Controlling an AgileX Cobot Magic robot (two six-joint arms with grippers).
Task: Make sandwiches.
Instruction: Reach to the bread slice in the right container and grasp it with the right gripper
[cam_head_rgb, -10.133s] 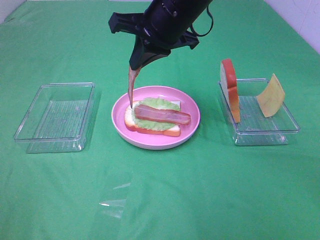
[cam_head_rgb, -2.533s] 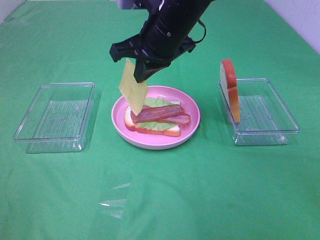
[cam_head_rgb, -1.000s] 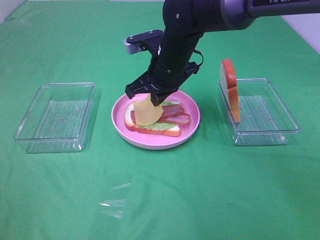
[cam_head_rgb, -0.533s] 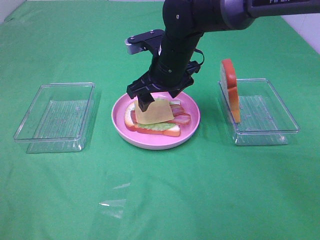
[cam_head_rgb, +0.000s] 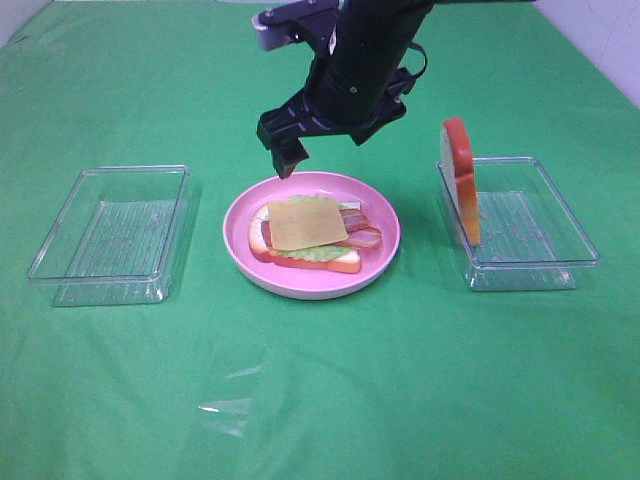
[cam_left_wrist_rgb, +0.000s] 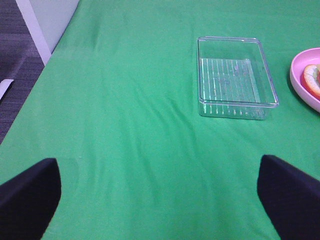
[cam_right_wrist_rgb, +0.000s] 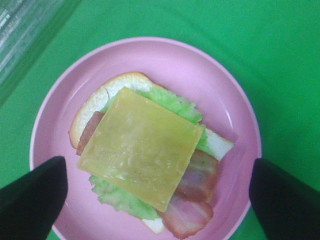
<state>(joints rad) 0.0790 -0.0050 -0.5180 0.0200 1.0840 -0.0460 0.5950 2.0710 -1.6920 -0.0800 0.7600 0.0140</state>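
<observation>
Green cloth (cam_head_rgb: 400, 380); cheese (cam_right_wrist_rgb: 140, 147) hides most bacon (cam_right_wrist_rgb: 192, 200) (right claw (cam_head_rgb: 325, 140) apart, empty).

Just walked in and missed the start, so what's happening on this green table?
A two-armed robot is building a toy sandwich on the round pink plate. The yellow cheese square lies flat on the bacon strips, lettuce and bottom bread. The right pincer hovers open above it, holding nothing. The second bread slice stands against the clear plastic tray on the right.

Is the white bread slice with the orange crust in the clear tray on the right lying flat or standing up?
Standing up. The white bread slice with the orange crust stands on edge against the left wall of the clear plastic tray, its rounded top rising well above the rim.
</observation>
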